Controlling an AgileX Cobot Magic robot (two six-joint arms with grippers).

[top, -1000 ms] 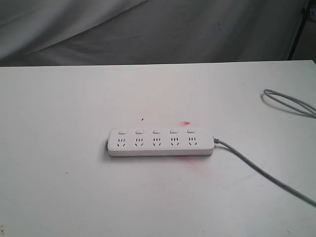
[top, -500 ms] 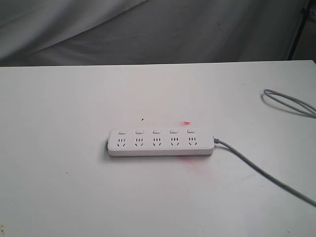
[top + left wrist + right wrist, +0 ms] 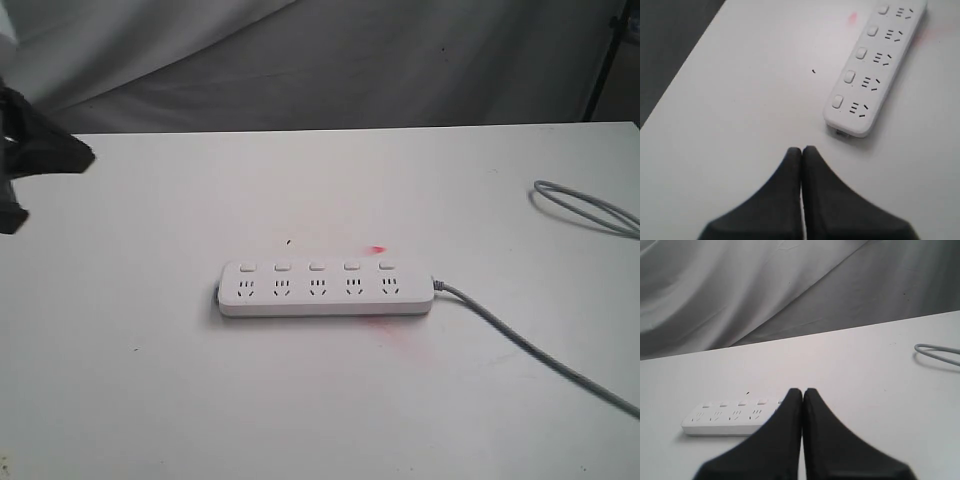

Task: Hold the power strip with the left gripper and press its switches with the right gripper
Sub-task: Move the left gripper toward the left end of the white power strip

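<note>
The white power strip (image 3: 326, 289) lies flat near the middle of the table (image 3: 150, 400), its five switches (image 3: 315, 267) in a row along its far side. Its grey cord (image 3: 530, 345) leaves the right end. My left gripper (image 3: 60, 152) shows as a dark shape at the far left edge, well away from the strip. In the left wrist view the left gripper (image 3: 801, 149) is shut and empty, short of the strip's end (image 3: 875, 60). In the right wrist view the right gripper (image 3: 802, 390) is shut and empty, hovering in front of the strip (image 3: 725, 420).
The cord loops back near the table's right edge (image 3: 590, 205). Faint red marks (image 3: 376, 249) stain the table by the strip. Grey cloth (image 3: 300, 60) hangs behind the table's back edge.
The left gripper has come into the exterior view at the far left edge. The power strip and its cord have not moved.
</note>
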